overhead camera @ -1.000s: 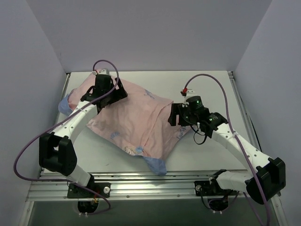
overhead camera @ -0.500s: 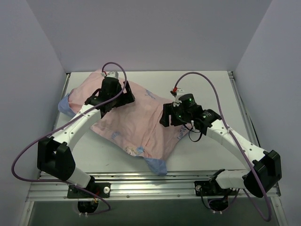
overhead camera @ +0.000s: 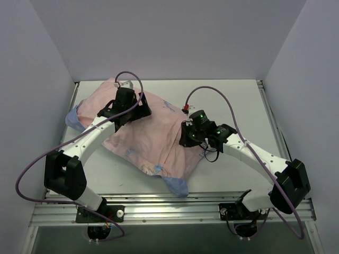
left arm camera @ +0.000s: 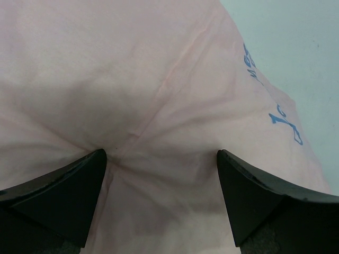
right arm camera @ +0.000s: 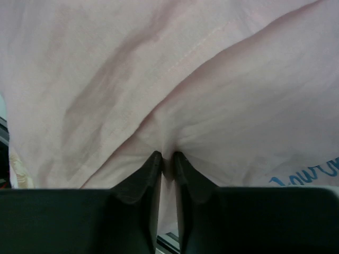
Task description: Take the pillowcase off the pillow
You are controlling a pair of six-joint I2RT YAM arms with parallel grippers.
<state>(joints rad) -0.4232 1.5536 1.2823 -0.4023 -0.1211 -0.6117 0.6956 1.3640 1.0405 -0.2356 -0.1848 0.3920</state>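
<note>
The pillowcase (overhead camera: 153, 138) lies pale pink side out across the table, with blue corners at the far left (overhead camera: 73, 117) and near front (overhead camera: 175, 186). The pillow is hidden inside it. My left gripper (overhead camera: 130, 107) presses down on the cover's back left part, jaws wide open, pink fabric (left arm camera: 159, 79) dimpled between the fingertips (left arm camera: 161, 159). My right gripper (overhead camera: 187, 136) sits at the cover's right side, shut on a pinched fold of the pillowcase (right arm camera: 238, 95), the cloth squeezed between the closed tips (right arm camera: 167, 159).
White tabletop (overhead camera: 238, 100) shows to the right of the cover and beyond it in the left wrist view (left arm camera: 286, 32). Grey walls close in the left, back and right. An aluminium rail (overhead camera: 175, 210) runs along the near edge by the arm bases.
My right gripper has moved left onto the cover's right side and closed on a fold of fabric. The left gripper shifted slightly right and stays open on the cloth.
</note>
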